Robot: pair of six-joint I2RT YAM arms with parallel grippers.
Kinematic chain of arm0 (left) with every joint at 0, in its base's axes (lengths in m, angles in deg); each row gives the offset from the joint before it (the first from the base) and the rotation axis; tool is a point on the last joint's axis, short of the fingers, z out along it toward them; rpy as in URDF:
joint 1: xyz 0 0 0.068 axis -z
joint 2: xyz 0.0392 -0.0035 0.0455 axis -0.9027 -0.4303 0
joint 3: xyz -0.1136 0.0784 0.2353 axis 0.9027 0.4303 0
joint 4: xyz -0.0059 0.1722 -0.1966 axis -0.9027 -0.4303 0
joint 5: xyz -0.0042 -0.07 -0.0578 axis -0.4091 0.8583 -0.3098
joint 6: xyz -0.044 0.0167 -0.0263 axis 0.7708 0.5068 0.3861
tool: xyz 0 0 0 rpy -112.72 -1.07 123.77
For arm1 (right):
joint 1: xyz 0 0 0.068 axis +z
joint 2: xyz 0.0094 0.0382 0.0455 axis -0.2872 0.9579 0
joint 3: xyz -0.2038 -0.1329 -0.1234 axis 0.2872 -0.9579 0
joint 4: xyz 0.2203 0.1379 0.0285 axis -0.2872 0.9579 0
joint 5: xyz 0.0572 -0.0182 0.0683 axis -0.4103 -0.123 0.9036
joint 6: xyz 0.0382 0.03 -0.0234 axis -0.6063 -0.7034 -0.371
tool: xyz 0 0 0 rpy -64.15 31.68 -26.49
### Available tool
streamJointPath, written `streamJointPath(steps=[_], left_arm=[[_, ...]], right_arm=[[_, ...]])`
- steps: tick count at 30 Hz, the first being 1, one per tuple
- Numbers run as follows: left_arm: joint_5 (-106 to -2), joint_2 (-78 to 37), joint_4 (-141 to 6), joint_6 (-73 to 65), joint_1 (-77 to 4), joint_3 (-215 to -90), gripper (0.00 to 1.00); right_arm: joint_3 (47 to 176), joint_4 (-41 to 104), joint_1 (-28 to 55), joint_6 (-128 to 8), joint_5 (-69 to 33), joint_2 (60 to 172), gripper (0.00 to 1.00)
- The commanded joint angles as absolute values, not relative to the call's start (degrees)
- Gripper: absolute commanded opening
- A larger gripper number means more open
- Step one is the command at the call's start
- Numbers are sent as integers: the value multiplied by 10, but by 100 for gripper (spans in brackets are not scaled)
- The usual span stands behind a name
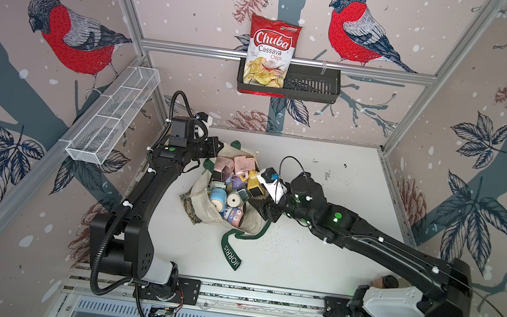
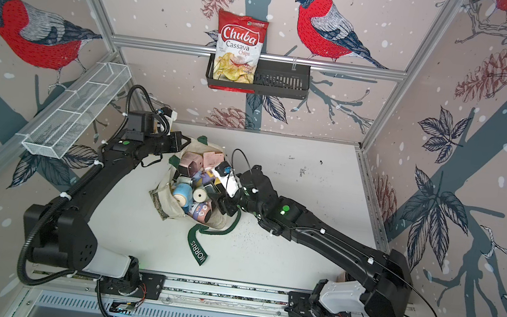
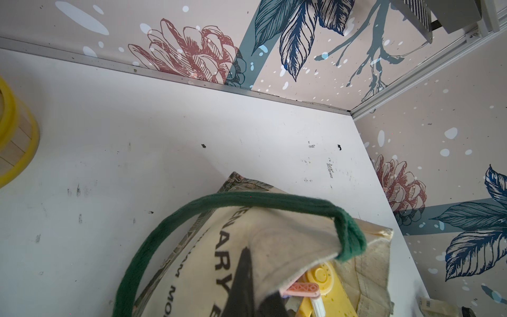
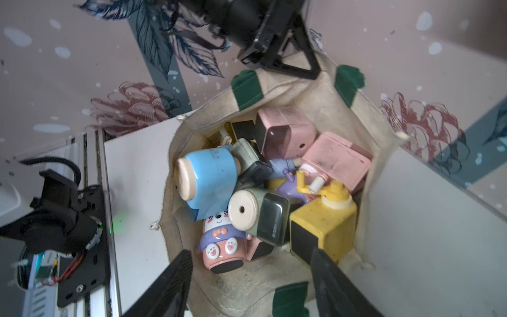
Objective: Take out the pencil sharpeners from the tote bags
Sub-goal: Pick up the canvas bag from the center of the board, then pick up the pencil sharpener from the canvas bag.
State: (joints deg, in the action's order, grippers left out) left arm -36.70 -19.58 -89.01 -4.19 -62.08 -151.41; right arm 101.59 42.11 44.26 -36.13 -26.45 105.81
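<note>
The cream tote bag (image 1: 204, 213) (image 2: 167, 209) lies open on the left half of the white table, with its green "MORRIS" strap (image 1: 232, 254) trailing toward the front. Several pencil sharpeners fill it: blue (image 1: 218, 196) (image 4: 211, 175), pink (image 4: 337, 159), yellow (image 4: 326, 219), green with a cream face (image 4: 260, 214) and a lilac-and-pink bear (image 4: 222, 241). My left gripper (image 1: 219, 147) (image 2: 185, 140) (image 3: 255, 277) is shut on the bag's far rim, pinching canvas (image 3: 192, 260). My right gripper (image 1: 255, 205) (image 2: 222, 203) (image 4: 251, 263) hangs open over the bag's near rim, holding nothing.
A chips bag (image 1: 270, 54) stands in a black basket (image 1: 313, 83) on the back wall. A white wire basket (image 1: 113, 116) hangs on the left wall. A brown-lidded jar (image 1: 386, 281) sits by the right arm's base. A yellow-rimmed object (image 3: 13, 142) lies at the table's far left.
</note>
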Motion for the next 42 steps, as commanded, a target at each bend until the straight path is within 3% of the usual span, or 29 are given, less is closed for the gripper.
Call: streamJointPath(steps=[1, 11, 22, 42], left_arm=[[-354, -187, -816, -44, -623, -1512, 0], [-363, -193, -820, -52, -625, -1510, 0], [-377, -193, -828, -56, -627, -1513, 0], [-377, -191, -831, -54, -630, -1513, 0]], right_arm=[[1091, 548, 449, -184, -244, 1112, 71], [1344, 753, 475, 6, -412, 1318, 77], [1366, 742, 507, 95, -454, 1380, 79], [1365, 732, 513, 94, -546, 1463, 78]])
